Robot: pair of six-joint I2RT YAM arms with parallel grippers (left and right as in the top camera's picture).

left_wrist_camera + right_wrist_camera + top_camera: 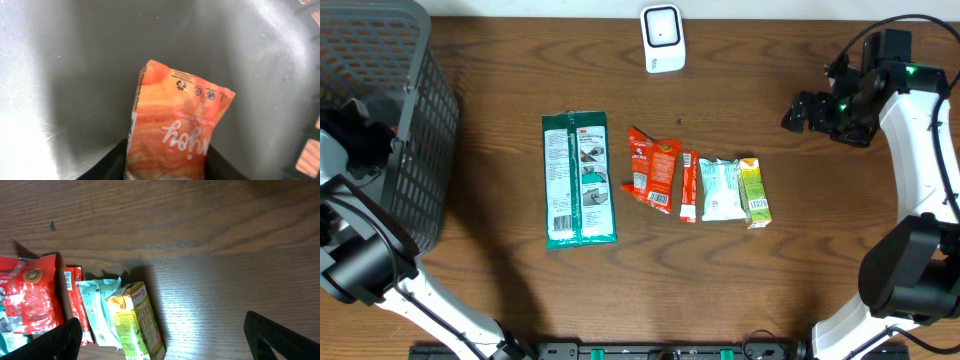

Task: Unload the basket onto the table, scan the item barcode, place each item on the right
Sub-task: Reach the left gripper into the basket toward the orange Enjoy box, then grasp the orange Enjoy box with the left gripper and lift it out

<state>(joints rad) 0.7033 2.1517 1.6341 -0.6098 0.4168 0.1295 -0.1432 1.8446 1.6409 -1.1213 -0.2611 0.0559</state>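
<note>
An orange packet with white lettering stands between my left gripper's black fingers, which press on both of its sides. Behind it is the grey inside of the basket. No barcode shows on the packet's visible face. In the overhead view this gripper is hidden by the basket at the table's left. A white scanner stands at the back middle of the table. My right gripper hovers open at the right, above bare wood, with nothing between its fingers.
A row of items lies mid-table: a green wipes pack, a red packet, a thin red sachet, a light blue packet and a green tea carton, the carton also low in the right wrist view.
</note>
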